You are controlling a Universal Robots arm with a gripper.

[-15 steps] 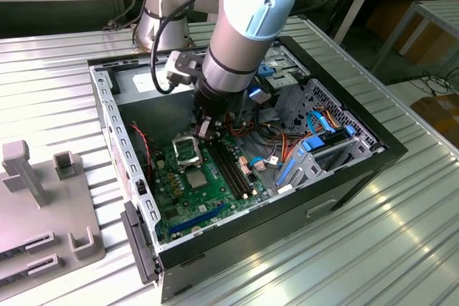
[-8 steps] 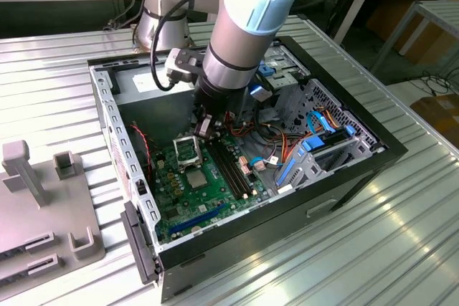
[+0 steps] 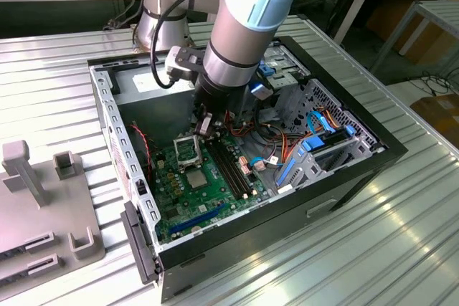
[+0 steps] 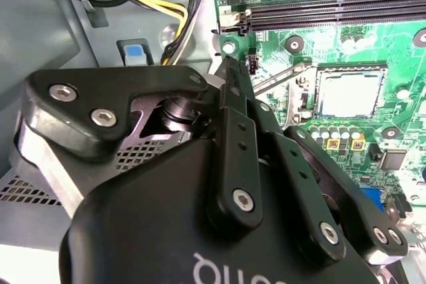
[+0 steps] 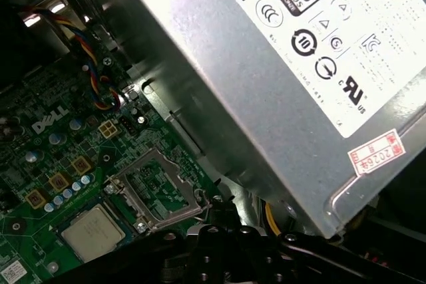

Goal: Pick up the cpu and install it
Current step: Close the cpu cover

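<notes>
Exterior view: fingers [image 3: 203, 125] seemingly closed, empty.

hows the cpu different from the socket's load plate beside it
The cpu has a plain, solid silvery-grey top; the load plate is a raised metal frame with an open centre. The gripper hangs nearer the load plate than the cpu. Both are square and sit on the green board.

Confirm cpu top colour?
Plain silvery-grey metal; the cpu shows best in the first wrist view.

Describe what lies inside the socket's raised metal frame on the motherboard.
The frame shows only the green board behind it, no chip; the cpu sits in the socket. The gripper covers one corner.
</notes>
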